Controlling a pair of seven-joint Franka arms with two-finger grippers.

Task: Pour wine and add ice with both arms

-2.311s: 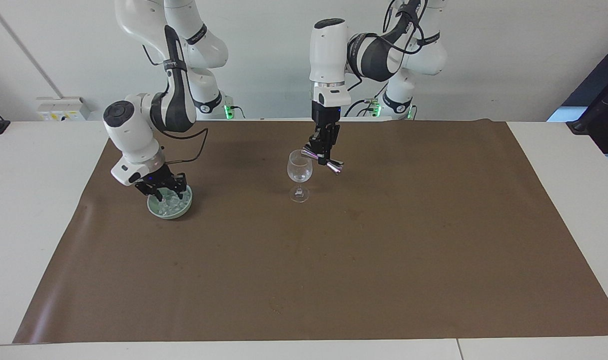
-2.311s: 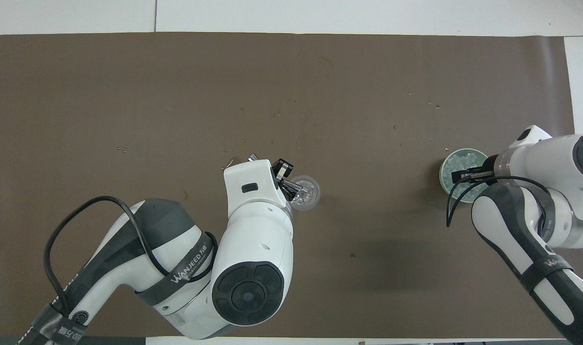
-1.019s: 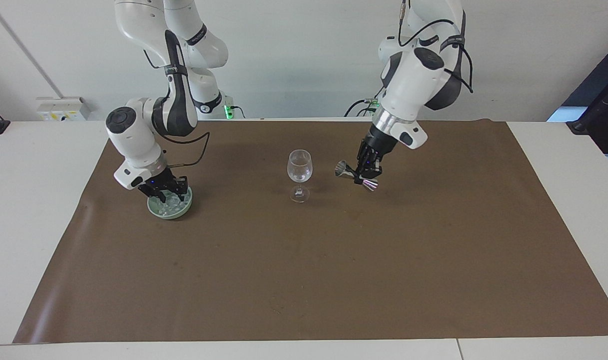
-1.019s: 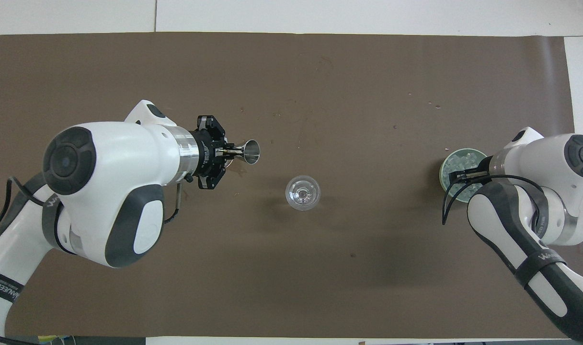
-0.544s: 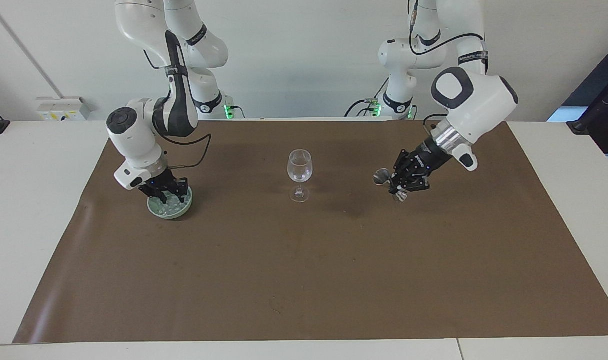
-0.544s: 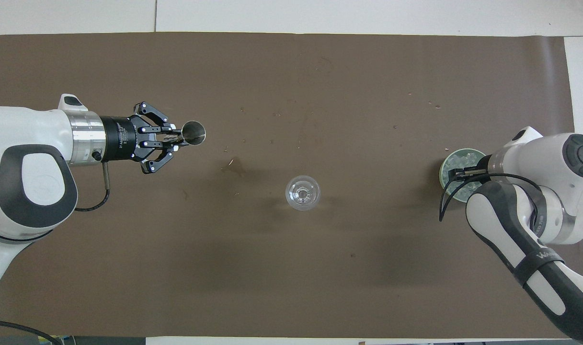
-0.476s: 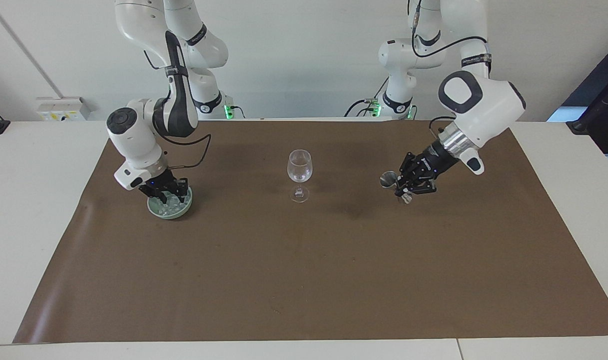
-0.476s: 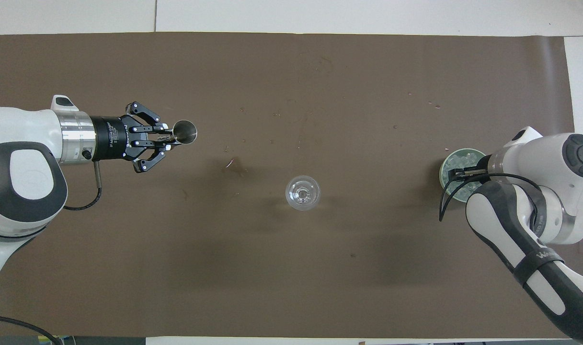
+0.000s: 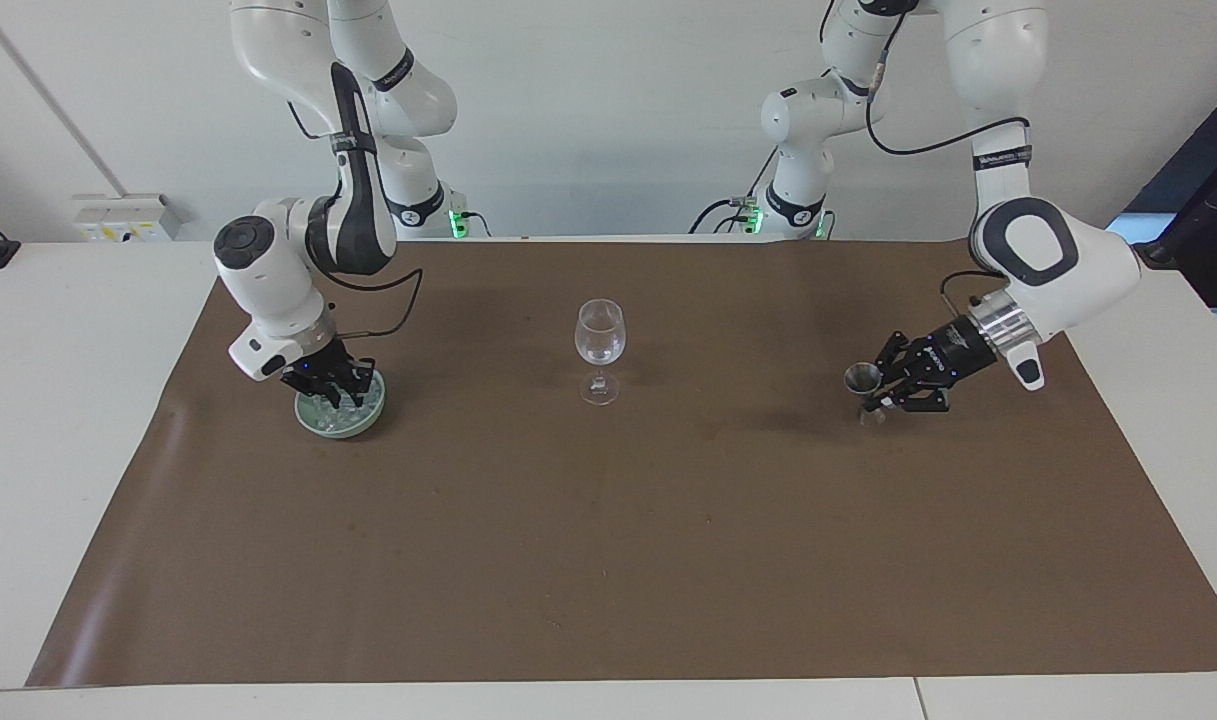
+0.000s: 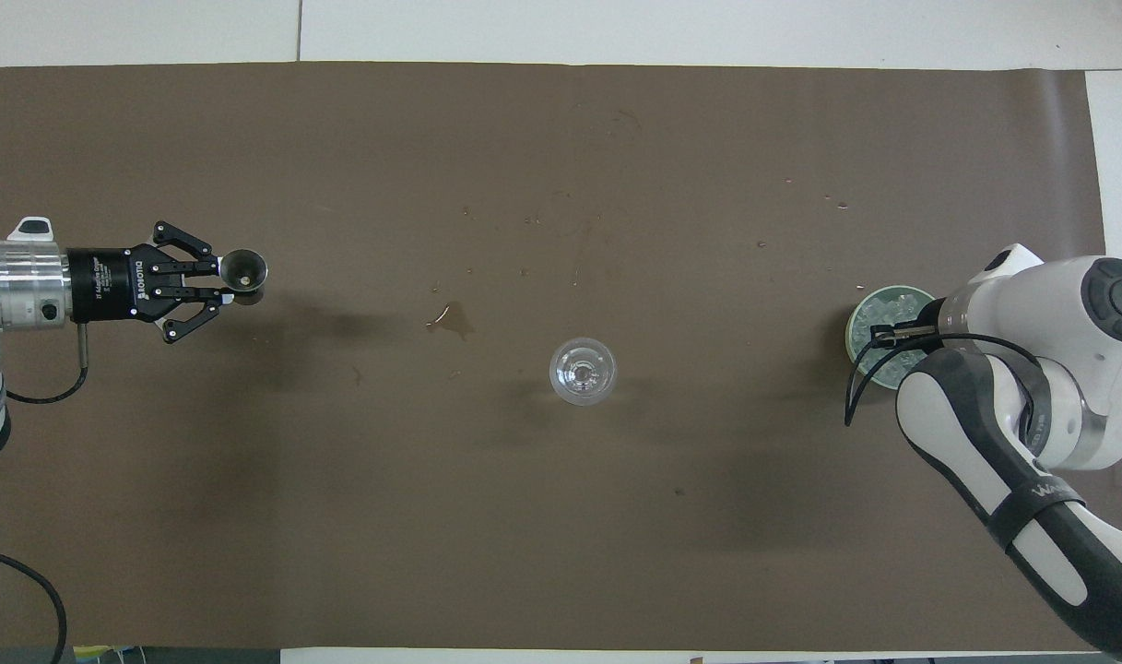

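A clear stemmed wine glass [image 9: 600, 345] stands mid-mat and also shows in the overhead view [image 10: 583, 371]. My left gripper [image 9: 880, 392] is shut on a small metal jigger [image 9: 863, 383]. It holds the jigger upright, low over the mat toward the left arm's end; the overhead view shows the gripper [image 10: 221, 281] and the jigger [image 10: 244, 268]. My right gripper [image 9: 333, 388] is down in the pale green bowl [image 9: 318, 420], among the ice [image 9: 346, 408]. In the overhead view the right arm hides part of the bowl [image 10: 854, 325] and the ice [image 10: 892, 306].
A brown mat [image 9: 608, 560] covers most of the white table [image 9: 68, 400]. A small wet stain [image 10: 450, 322] lies on the mat between the glass and the jigger. The bowl stands near the mat's edge at the right arm's end.
My left gripper has carried the jigger from beside the glass's rim toward the left arm's end, turned it upright and lowered it. My right gripper has stayed in the bowl.
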